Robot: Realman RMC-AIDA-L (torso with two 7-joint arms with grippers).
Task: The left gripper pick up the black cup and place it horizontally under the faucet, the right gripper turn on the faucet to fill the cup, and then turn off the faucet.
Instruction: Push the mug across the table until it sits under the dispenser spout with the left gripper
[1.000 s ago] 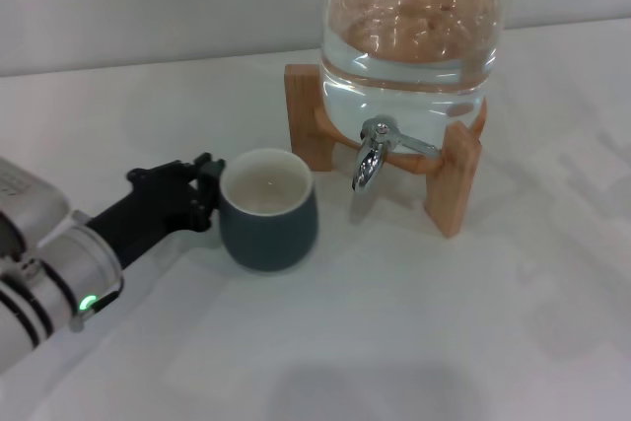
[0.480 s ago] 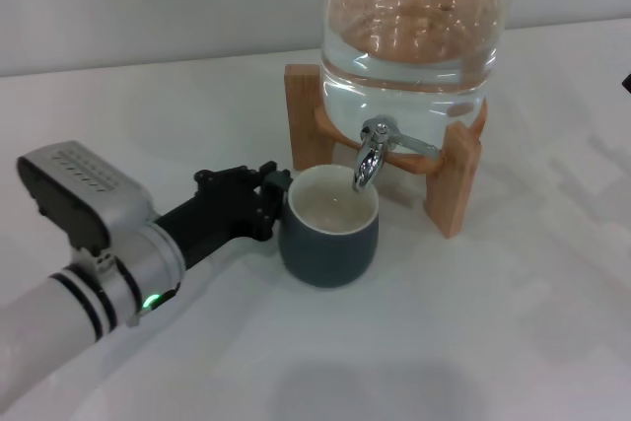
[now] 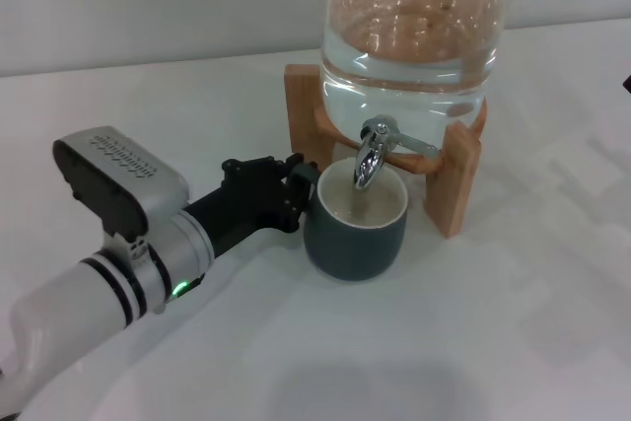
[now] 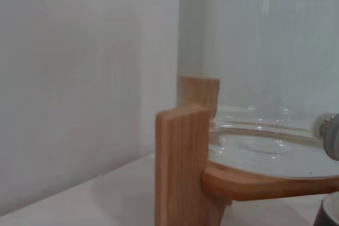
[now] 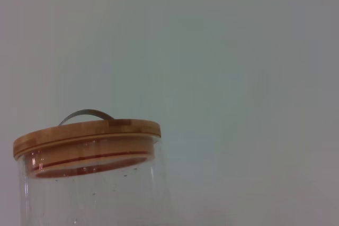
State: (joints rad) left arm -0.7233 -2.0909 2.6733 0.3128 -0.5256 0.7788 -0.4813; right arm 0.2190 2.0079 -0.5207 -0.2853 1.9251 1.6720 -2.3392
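Cup: black cup point(image 3: 356, 231) stands upright on the white bench point(image 3: 513, 322), its open mouth right below the faucet's spout; the cream inside shows.
Left tool: the left gripper point(image 3: 299, 189) reaches in from the left, low over the bench, its black fingers closed on the cup's left side, where the handle would be; the handle itself is hidden behind them.
Left arm: white, with black rings, a green light and a grey ribbed box on top, running to the lower left corner of the head view.
Faucet: the chrome faucet point(image 3: 372, 152) points down into the cup's mouth, its thin lever sticking out to the right. No stream of water can be made out.
Jar: the clear glass jar point(image 3: 414, 32) holds water and sits on a wooden stand point(image 3: 455, 179) behind the cup; a wooden lid point(image 5: 87, 136) with a metal handle tops it.
Right tool: the right gripper shows only as a dark sliver at the right edge of the head view, well apart from the faucet; its opening cannot be told.
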